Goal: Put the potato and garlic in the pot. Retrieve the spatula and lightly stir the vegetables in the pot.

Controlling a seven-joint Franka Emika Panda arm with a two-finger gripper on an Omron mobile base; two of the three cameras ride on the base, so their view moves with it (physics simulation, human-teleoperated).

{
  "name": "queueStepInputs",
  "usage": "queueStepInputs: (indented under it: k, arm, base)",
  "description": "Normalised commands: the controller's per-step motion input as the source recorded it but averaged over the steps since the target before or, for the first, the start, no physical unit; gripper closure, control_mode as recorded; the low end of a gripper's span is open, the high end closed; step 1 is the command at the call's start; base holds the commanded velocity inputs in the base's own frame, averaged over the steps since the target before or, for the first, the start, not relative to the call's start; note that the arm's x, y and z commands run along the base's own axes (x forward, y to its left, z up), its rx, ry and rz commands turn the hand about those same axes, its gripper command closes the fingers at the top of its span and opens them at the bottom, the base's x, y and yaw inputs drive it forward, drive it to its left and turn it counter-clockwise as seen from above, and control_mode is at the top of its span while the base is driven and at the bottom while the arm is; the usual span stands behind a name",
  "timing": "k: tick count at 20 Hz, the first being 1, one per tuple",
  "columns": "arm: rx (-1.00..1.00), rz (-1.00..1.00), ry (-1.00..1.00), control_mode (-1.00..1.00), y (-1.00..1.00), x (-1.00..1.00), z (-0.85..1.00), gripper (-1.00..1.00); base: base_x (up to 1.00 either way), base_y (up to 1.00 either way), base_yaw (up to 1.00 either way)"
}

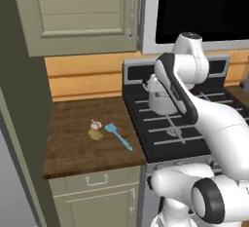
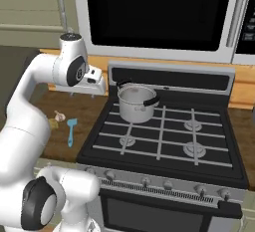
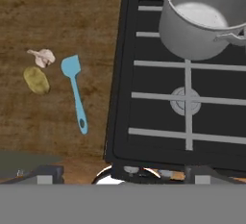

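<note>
The yellowish-tan potato and the pale garlic lie side by side on the wooden counter, left of the stove. Just right of them lies the light-blue spatula, head toward the wall. The steel pot stands on the stove's back-left burner, and its inside looks empty in the hand view. My gripper hangs high over the seam between counter and stove, left of the pot and holding nothing. Its fingers are too hidden to tell how the jaws stand. In the left base view my arm partly covers the pot.
The black gas stove has raised grates and front knobs. A microwave hangs above it and an upper cabinet above the counter. A tall dark wall panel bounds the counter on the left.
</note>
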Motion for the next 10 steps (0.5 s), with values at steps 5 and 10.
queueStepInputs:
  k: [5,10]
  arm:
    - [0.00,0.00,0.00,1.00,0.00,0.00,0.00,-1.00]
    - [0.00,0.00,-0.01,-1.00,0.13,-0.04,0.00,-1.00]
  base:
    - [0.98,0.00,0.00]
    - [0.40,0.04,0.00]
